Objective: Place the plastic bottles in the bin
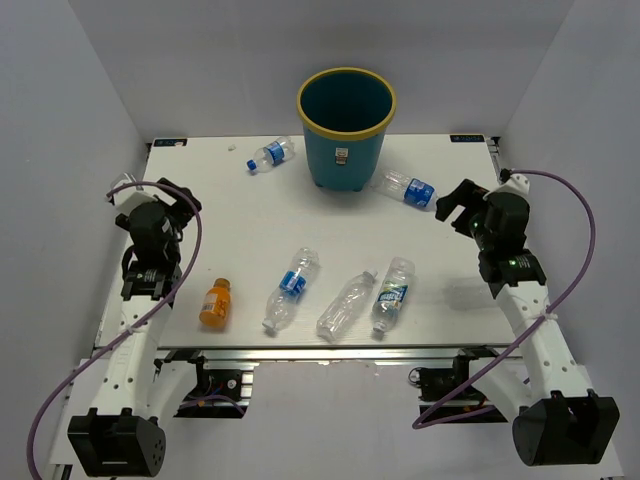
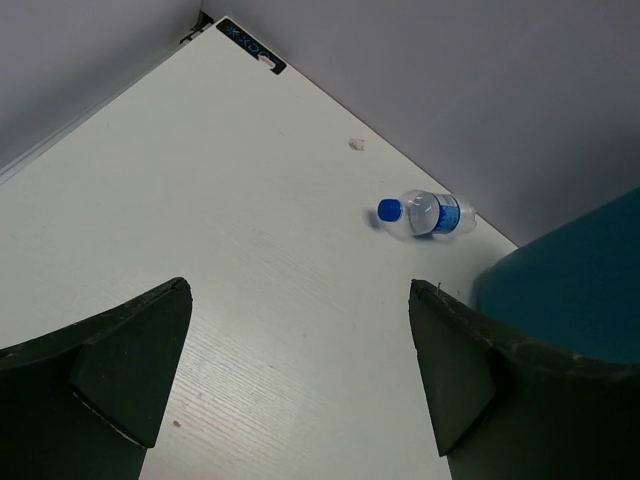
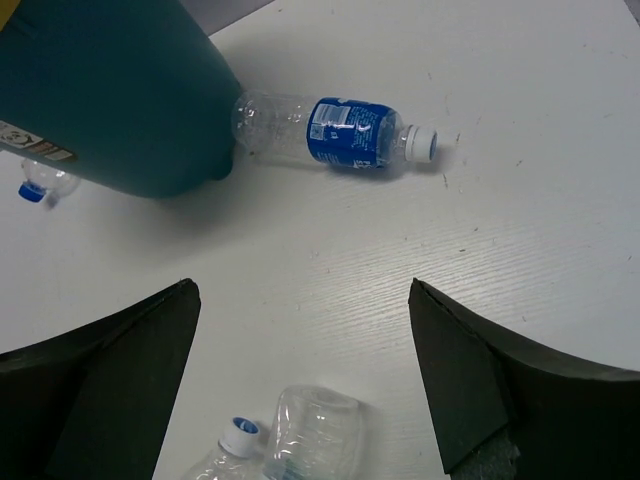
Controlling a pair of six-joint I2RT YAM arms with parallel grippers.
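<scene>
The teal bin (image 1: 345,150) with a yellow rim stands at the back middle of the table. One labelled bottle (image 1: 270,155) lies to its left and another (image 1: 408,188) to its right. Near the front lie the orange bottle (image 1: 216,303), a labelled bottle (image 1: 291,289), a clear unlabelled bottle (image 1: 346,304) and another labelled bottle (image 1: 393,295). My left gripper (image 1: 182,203) is open and empty at the left side, facing the back-left bottle (image 2: 428,214). My right gripper (image 1: 455,206) is open and empty, just right of the bottle by the bin (image 3: 340,133).
In the left wrist view the bin's wall (image 2: 580,270) shows at the right. In the right wrist view the bin (image 3: 110,90) fills the upper left and a front bottle's base (image 3: 310,435) lies low between the fingers. Grey walls enclose the white table (image 1: 230,230).
</scene>
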